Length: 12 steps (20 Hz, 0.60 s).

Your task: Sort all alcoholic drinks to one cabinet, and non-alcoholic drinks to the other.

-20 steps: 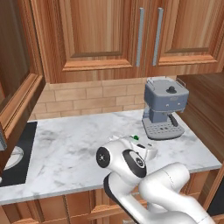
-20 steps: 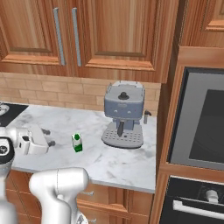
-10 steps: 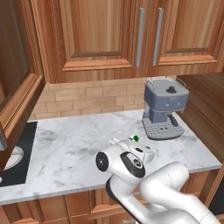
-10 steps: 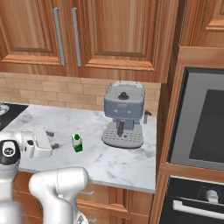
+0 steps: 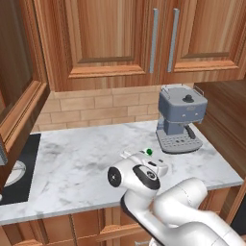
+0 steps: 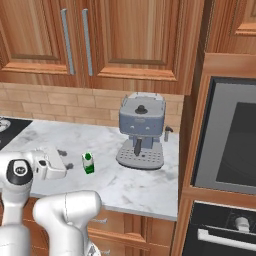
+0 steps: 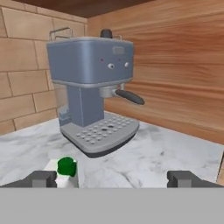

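Marble counter (image 6: 145, 182) carries the carton (image 6: 88, 163), upright, green top up, at nine o'clock from the coffee machine (image 6: 141, 131). Gripper (image 7: 111, 178), jaws spread wide, has edged closer to it.

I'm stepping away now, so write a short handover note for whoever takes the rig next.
Gripper: open, holding nothing, low over the marble counter.
Green-and-white carton: upright on the counter, left of the blue-grey coffee machine, just ahead of the fingers, nearer one than the other.
Wall cabinets: far-left door open, pair above the counter shut.
Done: nothing sorted that I can see.
Left: grasp the carton, open a cabinet, shelve it; other drinks unseen.
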### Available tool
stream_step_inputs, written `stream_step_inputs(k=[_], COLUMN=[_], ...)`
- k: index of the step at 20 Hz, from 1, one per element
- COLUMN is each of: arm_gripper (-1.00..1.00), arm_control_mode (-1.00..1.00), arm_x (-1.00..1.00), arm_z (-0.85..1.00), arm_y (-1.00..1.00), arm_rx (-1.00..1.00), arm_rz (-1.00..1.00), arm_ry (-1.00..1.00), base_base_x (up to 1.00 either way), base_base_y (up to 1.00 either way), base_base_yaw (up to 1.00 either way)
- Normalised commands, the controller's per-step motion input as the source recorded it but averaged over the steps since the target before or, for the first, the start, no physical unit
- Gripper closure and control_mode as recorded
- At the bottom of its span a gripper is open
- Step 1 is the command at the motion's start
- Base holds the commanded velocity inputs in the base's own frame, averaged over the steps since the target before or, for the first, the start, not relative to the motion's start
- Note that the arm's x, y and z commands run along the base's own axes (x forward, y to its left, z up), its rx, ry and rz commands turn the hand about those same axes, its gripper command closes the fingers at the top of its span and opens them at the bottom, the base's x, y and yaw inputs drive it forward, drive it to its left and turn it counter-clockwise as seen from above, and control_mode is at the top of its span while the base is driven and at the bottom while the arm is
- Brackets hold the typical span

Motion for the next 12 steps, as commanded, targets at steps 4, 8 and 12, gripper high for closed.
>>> stream_step_inputs(k=[4,8,12], arm_gripper=[-1.0,-1.0,-1.0], arm_control_mode=[-1.0,-1.0,-1.0], arm_x=[0.33,0.31,0.26], arm_z=[-0.25,-0.27,-0.27], arm_y=[0.0,0.0,0.0], arm_rx=[0.0,0.0,0.0], arm_rz=[0.0,0.0,0.0], arm_ry=[0.0,0.0,0.0], base_base_x=[0.0,0.0,0.0], base_base_y=[0.0,0.0,0.0], base_base_yaw=[0.0,0.0,0.0])
